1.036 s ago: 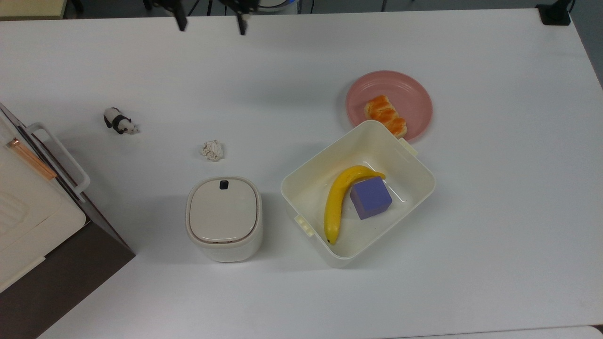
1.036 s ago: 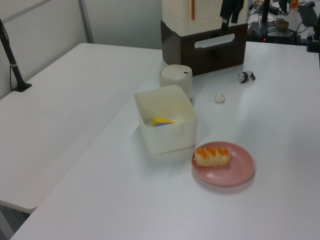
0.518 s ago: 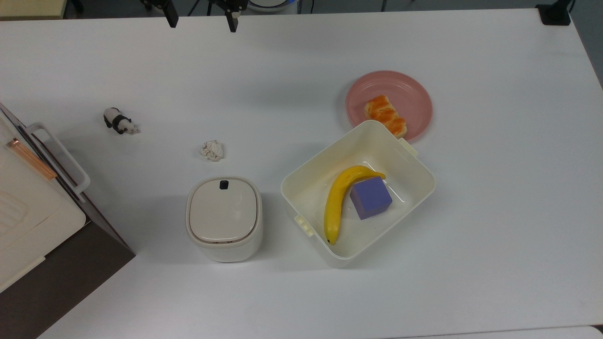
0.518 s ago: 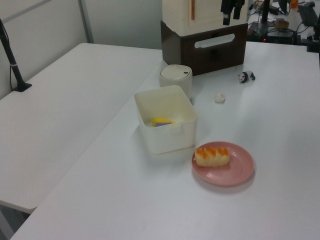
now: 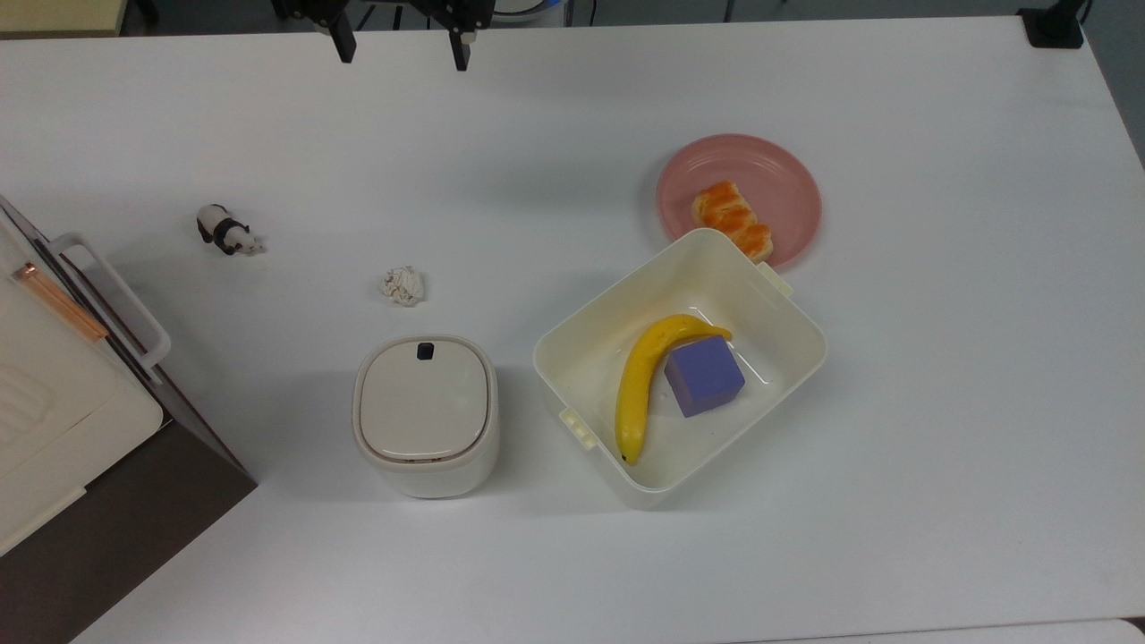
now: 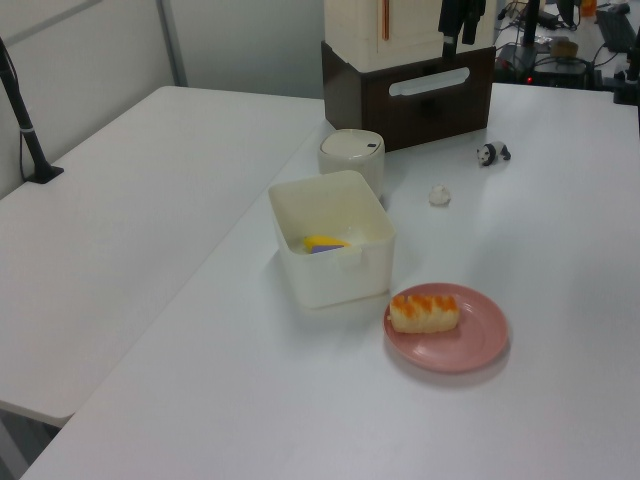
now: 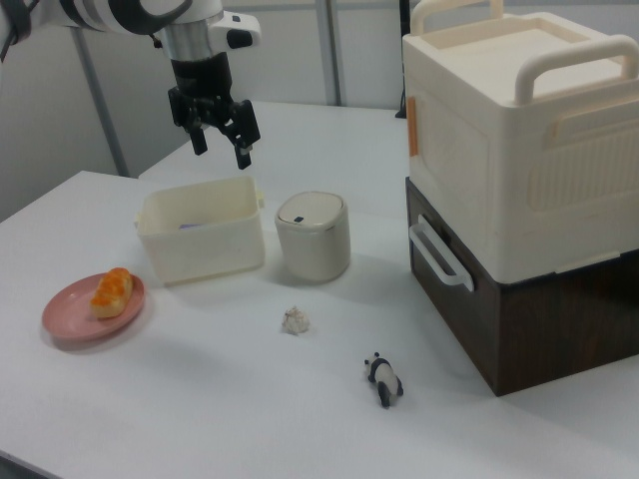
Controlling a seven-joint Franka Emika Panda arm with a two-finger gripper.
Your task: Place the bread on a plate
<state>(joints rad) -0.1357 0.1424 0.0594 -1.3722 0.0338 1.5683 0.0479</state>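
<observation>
The bread [image 5: 732, 219], an oblong loaf with a glazed orange-brown top, lies on the round pink plate [image 5: 776, 174], toward the plate's side nearest the cream bin. The left view has the bread [image 6: 424, 311] on the plate [image 6: 472, 342] in the foreground. The right view has the bread [image 7: 112, 290] on the plate [image 7: 68, 321] at its left. My gripper [image 5: 402, 49] hangs open and empty high above the table's far edge in the top view, well away from the plate. The gripper [image 7: 221, 146] hovers above the bin in the right view, and the gripper [image 6: 457, 22] also appears in the left view.
A cream bin [image 5: 572, 358] beside the plate holds a banana [image 5: 637, 385] and a purple cube [image 5: 704, 376]. A lidded cream canister [image 5: 425, 416], a crumpled paper ball [image 5: 402, 285] and a panda toy [image 5: 227, 231] stand to the top view's left. A cream box on a brown base [image 7: 519, 190] fills that corner.
The gripper shifted toward the top view's upper left half a second ago and has come back right and down. It is still open. Bread and plate have not moved.
</observation>
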